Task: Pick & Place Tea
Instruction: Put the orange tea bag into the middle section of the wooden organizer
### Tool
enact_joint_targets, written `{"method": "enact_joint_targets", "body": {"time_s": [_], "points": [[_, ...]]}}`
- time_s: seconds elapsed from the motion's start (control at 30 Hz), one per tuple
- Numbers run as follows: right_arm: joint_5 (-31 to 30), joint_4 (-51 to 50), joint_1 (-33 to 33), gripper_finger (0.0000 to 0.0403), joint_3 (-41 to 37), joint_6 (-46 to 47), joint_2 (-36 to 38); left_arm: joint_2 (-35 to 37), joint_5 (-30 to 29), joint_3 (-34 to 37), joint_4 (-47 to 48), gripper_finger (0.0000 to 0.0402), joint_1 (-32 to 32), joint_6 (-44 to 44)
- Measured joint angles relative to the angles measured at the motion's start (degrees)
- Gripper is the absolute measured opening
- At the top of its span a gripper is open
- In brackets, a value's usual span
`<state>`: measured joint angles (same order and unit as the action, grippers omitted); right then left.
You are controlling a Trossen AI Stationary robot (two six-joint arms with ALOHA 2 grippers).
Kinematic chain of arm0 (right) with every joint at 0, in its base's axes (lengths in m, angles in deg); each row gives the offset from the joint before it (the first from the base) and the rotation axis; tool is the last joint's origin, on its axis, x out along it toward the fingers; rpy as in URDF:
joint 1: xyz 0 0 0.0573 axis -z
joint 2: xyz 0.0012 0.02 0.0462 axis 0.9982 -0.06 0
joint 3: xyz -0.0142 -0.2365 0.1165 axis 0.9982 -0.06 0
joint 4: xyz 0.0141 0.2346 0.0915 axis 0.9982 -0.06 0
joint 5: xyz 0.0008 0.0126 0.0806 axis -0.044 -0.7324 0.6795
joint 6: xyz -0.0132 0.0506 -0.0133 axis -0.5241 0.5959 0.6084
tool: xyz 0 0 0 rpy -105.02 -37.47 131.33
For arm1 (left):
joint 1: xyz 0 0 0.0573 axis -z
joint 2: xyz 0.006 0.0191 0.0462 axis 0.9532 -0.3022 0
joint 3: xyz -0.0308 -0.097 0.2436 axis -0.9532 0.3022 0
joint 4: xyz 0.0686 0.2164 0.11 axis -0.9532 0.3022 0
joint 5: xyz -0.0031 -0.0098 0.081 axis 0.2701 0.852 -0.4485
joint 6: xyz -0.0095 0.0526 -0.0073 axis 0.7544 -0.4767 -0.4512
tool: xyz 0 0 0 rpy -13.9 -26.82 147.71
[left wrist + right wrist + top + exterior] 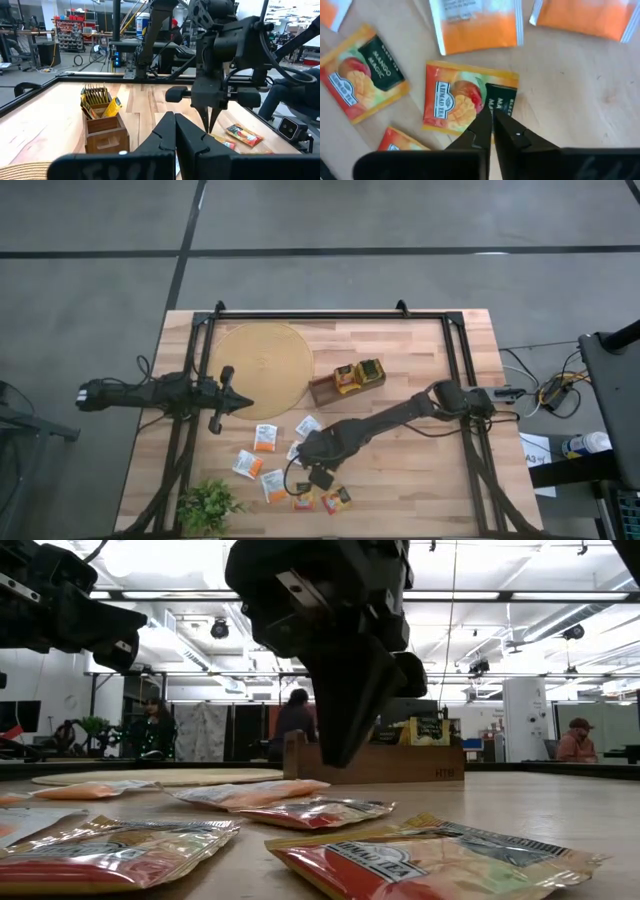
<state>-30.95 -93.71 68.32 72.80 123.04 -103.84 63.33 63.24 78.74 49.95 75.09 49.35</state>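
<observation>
We see the right gripper [492, 120] w/ fingers together, holding nothing, tips just above an orange mango tea sachet [465, 102] among loose sachets [262, 438] near the table's [420, 480] front edge. Left gripper [175, 131] is shut too, waiting near the left edge by the round mat [262, 365]; more tea stands in the wooden tray [335, 388] mid-table.

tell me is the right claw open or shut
Shut: in the right wrist view the right claw has its fingers together, hanging empty over a mango tea sachet.
</observation>
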Motion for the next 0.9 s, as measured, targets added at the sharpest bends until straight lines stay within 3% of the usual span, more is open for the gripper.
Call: {"method": "enact_joint_targets", "body": {"time_s": [0.5,0.67,0.9], "points": [[-4.3,0.2,-1.9,0.0189,-2.2,1.8,-0.3,0.0,0.0,0.0,0.0,0.0000,0.0,0.0],[-4.9,1.5,-1.9,0.0212,-2.8,1.9,-0.5,0.0,0.0,0.0,0.0,0.0000,0.0,0.0],[-5.7,4.6,-1.9,0.0215,-5.5,1.9,-0.4,0.0,0.0,0.0,0.0,0.0000,0.0,0.0]]}}
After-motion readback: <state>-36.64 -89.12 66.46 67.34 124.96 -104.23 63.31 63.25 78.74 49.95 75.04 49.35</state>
